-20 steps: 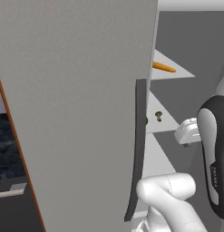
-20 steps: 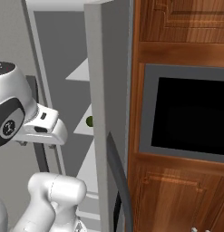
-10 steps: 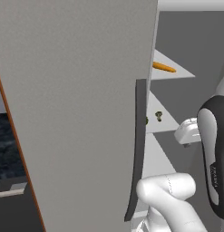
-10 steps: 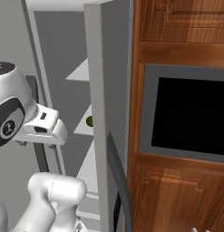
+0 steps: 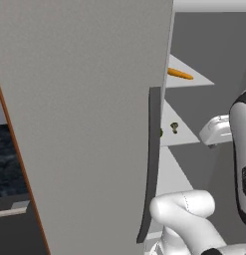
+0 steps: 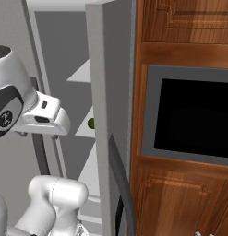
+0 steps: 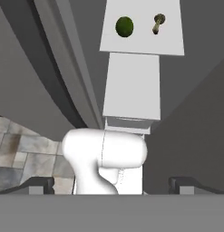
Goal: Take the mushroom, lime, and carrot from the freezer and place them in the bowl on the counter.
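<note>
The freezer (image 5: 94, 99) stands open, its flat grey door swung wide and a dark handle strip (image 5: 152, 164) on its edge. On an upper white shelf lies the orange carrot (image 5: 180, 74). One shelf lower sit the dark-green lime (image 7: 124, 26) and, to its right, the small brownish mushroom (image 7: 158, 23). Both also show from the base, the mushroom (image 5: 174, 127) and the lime (image 6: 91, 123). My gripper (image 7: 112, 185) is open and holds nothing, well short of that shelf and higher than it. The bowl is out of view.
The open door's edge (image 6: 104, 115) stands close on the arm's right. Beyond it are brown wooden cabinets (image 6: 180, 27) and a black-fronted built-in oven (image 6: 194, 115). A strip of dark marbled counter (image 5: 7, 159) shows left of the door. Tiled floor (image 7: 18, 149) lies below.
</note>
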